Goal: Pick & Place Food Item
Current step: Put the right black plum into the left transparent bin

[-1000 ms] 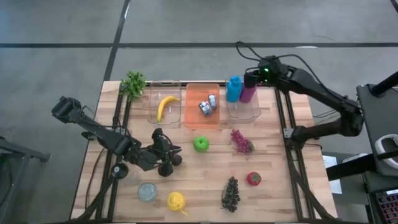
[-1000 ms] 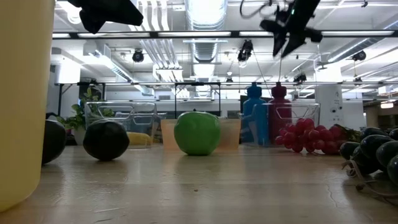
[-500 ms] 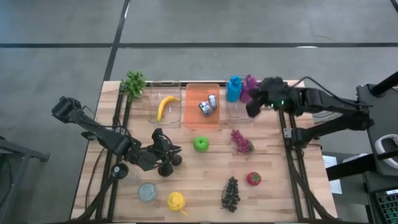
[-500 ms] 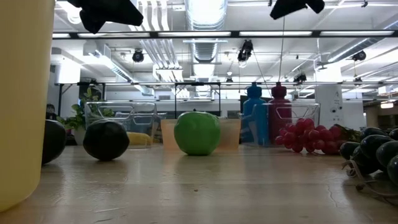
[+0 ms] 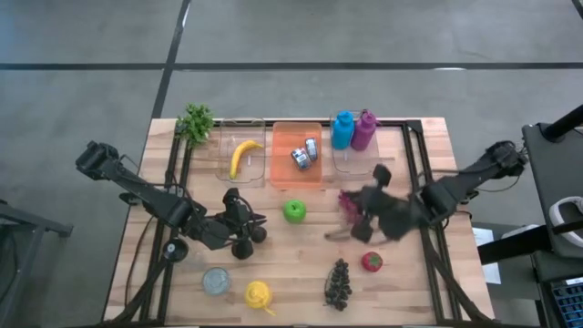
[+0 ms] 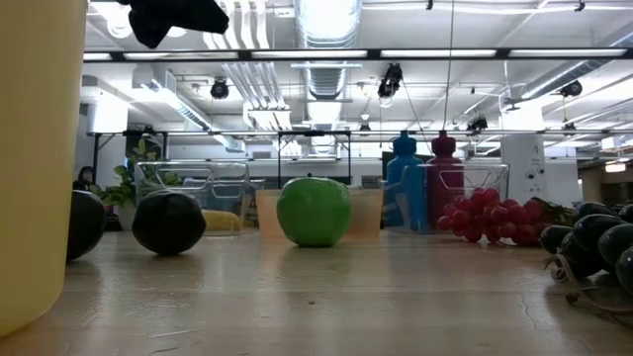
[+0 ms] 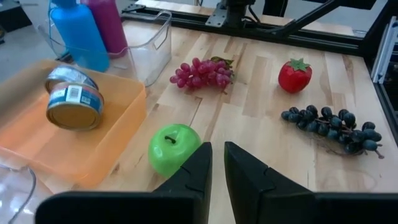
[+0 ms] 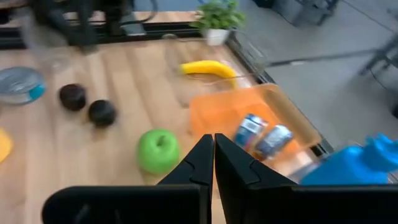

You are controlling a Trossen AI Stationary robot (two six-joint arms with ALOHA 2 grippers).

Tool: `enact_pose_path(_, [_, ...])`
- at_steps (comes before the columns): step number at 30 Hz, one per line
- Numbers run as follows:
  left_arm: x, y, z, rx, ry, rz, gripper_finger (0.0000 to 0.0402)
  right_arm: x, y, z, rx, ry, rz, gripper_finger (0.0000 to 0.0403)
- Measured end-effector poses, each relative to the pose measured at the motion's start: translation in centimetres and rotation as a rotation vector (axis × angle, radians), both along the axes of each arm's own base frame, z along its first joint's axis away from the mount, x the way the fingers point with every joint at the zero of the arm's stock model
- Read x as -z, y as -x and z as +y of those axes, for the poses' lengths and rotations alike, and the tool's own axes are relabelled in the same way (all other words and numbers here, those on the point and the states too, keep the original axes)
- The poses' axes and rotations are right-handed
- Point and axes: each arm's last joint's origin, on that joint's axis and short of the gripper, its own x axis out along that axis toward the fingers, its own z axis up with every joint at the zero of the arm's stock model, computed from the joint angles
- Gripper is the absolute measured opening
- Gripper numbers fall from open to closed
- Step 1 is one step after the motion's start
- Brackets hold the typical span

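A green apple [image 5: 293, 211] sits on the wooden table near the middle. To its right a bunch of red grapes [image 5: 348, 198] lies partly under my right gripper [image 5: 364, 219]. That gripper hovers blurred above the table, shut and holding nothing [image 8: 212, 146]. My left gripper [image 5: 258, 217] hangs above the table just left of the apple [image 7: 173, 148]. Its fingers [image 7: 215, 155] are almost together with nothing between them. A red strawberry [image 5: 371, 261] and dark grapes [image 5: 338, 282] lie nearer the front. A banana [image 5: 243, 157] lies in a clear bin.
An orange tray [image 5: 282, 169] with two cans and a clear bin with a blue bottle [image 5: 342, 130] and a purple bottle [image 5: 363, 129] line the far edge. A plant [image 5: 195, 121] stands far left. Two dark round fruits [image 5: 253, 240], a lemon [image 5: 259, 294] and a small tin [image 5: 217, 281] lie front left.
My right gripper has swung fast from above the bottle bin at the far edge toward the near side. It has turned as it went and now hovers by the red grapes. It has left the low view. Nothing on the table has moved.
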Motion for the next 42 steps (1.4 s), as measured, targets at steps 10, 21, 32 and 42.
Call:
enact_pose_path(10, [-2.6, -0.3, -0.4, 0.073, 0.015, 0.005, 0.0023, 2.6, -1.1, 4.0, -0.073, 0.036, 0.048, 0.0008])
enact_pose_path(21, [-4.9, 0.9, -1.0, 0.093, 0.071, 0.111, 0.0003, 3.8, -0.6, 6.5, -0.133, 0.030, 0.065, 0.0008])
enact_pose_path(32, [-3.4, 1.8, -0.2, 0.065, 0.138, 0.294, 0.0003, 3.8, -0.6, 6.4, -0.111, 0.025, 0.051, 0.0008])
enact_pose_path(42, [-3.1, 1.7, 0.0, 0.092, 0.161, 0.328, 0.0063, 3.7, -0.7, 6.5, -0.105, 0.027, 0.036, 0.0008])
